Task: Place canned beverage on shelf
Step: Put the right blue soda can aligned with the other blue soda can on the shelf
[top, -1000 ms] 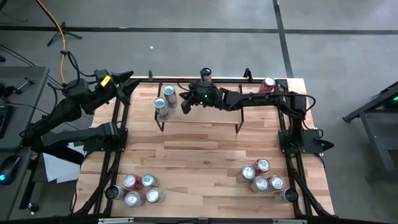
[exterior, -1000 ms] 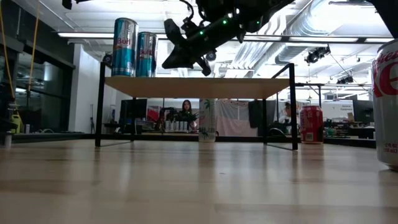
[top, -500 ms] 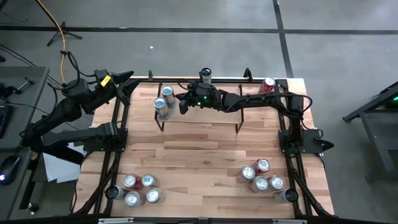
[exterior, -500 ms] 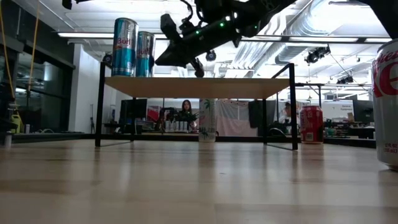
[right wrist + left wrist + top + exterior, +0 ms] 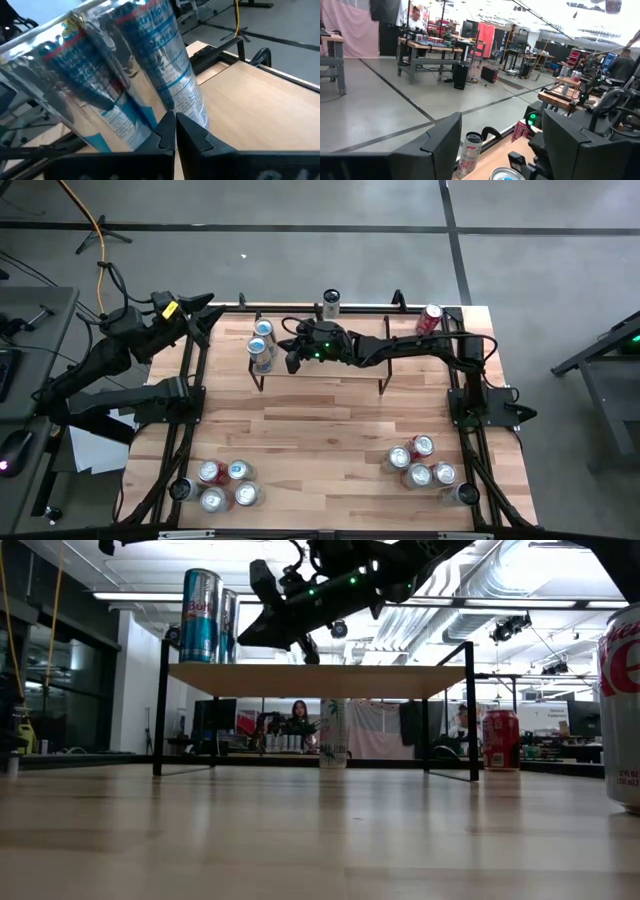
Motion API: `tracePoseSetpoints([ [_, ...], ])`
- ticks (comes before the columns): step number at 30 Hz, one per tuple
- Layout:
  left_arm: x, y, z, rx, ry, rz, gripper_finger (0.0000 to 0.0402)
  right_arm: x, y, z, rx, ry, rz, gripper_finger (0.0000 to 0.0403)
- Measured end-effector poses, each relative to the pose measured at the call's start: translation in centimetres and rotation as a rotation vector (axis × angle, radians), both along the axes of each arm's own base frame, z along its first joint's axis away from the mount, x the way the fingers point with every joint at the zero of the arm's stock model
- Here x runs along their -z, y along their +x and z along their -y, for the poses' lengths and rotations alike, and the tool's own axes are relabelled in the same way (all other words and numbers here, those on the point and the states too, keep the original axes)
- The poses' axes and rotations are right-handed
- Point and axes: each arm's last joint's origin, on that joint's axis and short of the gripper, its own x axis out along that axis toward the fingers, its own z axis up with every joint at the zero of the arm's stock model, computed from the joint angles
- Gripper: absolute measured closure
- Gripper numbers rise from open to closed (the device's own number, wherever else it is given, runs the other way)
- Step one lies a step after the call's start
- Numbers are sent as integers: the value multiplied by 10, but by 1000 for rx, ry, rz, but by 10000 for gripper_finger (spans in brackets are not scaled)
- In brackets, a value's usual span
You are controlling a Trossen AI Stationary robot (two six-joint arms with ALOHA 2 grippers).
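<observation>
The shelf [image 5: 330, 372] [image 5: 320, 680] stands at the table's far middle. Two slim silver-and-blue cans stand upright on its left end: a far can [image 5: 263, 330] [image 5: 172, 65] [image 5: 228, 615] and a near can [image 5: 260, 356] [image 5: 85, 85] [image 5: 200, 615]. My right gripper [image 5: 290, 360] [image 5: 244, 640] [image 5: 175, 118] is shut, just right of the cans above the shelf top, its tips at the far can's lower side. My left gripper [image 5: 205, 315] [image 5: 500, 145] waits open beyond the table's far left corner. My right gripper has its shut fingertips [image 5: 167, 125] at the far can's side, low on its wall [image 5: 192, 107]. It comes from the table's right, slanting a little down. The can stands upright on the shelf. Whether the tips touch it, I cannot tell.
A white can [image 5: 331, 302] stands on the table behind the shelf, and a red can to the right of the shelf. Clusters of cans sit near the front left [image 5: 225, 485] and front right [image 5: 425, 465]. The black frame rails [image 5: 195, 420] run along the table's sides.
My right gripper has moved toward the table's left edge over the shelf, tipping slightly down, and stays shut. The far can has slid a little toward the left along the shelf, closing up with the near can.
</observation>
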Motion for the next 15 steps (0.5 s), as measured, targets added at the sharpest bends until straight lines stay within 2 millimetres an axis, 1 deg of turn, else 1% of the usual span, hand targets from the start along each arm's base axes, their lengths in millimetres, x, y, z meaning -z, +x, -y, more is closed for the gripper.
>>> tracePoseSetpoints([
  [4,0,0,0,0,-14,12,188,-4,-4,14,20,-19,-2,403],
  [8,0,0,0,-1,-19,17,188,-4,-8,28,-13,-3,6,403],
  [11,0,0,0,-2,-20,18,188,-5,-9,33,-30,-6,11,403],
  [15,0,-1,-1,-24,-42,37,188,-7,-10,37,-96,-1,36,403],
])
